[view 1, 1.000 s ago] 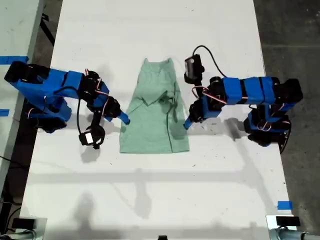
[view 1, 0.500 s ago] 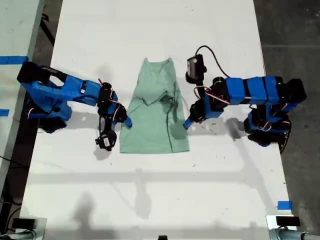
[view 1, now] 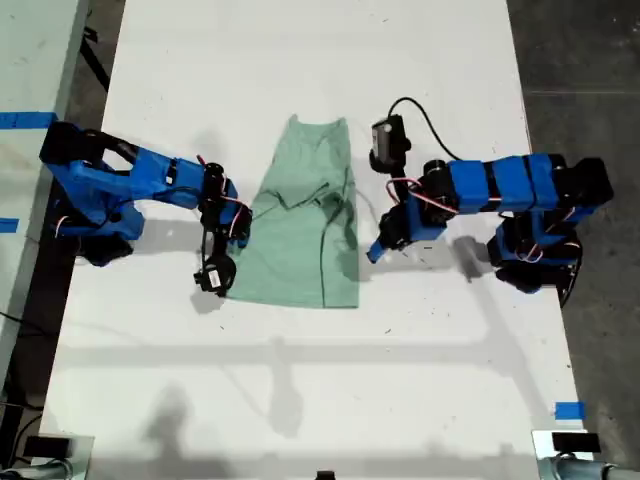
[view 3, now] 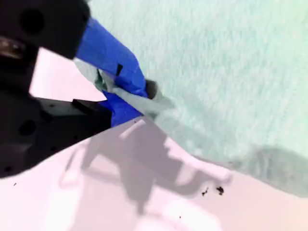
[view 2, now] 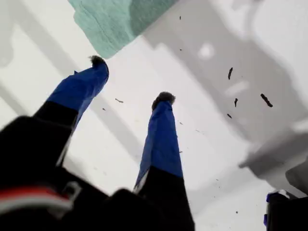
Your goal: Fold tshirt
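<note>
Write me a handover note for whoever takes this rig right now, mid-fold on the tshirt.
My first gripper: open, empty, just off the tshirt's corner, on the exterior view's right.
My second gripper: shut on the tshirt's edge, on the exterior view's left.
The tshirt lies mid-table, neck end toward the exterior view's top, hem toward its bottom.
Done: the tshirt looks partly folded, still wide at the hem; wrinkles near the middle.
Left: probably a lengthwise fold, hem to neck. My first gripper still needs a grip on its side of the hem before lifting.
</note>
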### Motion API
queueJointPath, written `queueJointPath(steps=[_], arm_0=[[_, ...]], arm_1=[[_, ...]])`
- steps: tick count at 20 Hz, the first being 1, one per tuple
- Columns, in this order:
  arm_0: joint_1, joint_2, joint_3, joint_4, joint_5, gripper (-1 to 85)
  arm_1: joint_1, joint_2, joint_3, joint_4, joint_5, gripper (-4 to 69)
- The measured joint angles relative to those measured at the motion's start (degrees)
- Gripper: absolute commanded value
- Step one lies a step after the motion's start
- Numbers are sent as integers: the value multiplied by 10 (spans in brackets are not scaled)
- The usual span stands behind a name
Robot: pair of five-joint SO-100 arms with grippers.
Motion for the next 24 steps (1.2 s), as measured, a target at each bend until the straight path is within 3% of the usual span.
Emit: queueJointPath(steps=[12,16,21,22,24], arm_0=[[-25,143,86,52,-8,1],[0,119,-21,86,-17,1],[21,-127,-285,133,3,2],[23,-187,-346,148,5,21],[24,-259,-430,159,11,165]], arm_1=[[-3,27,31,-8,7,225],[-3,27,31,-11,7,224],[-6,27,35,-19,8,223],[-8,27,35,-19,11,223],[-13,27,35,-19,17,223]])
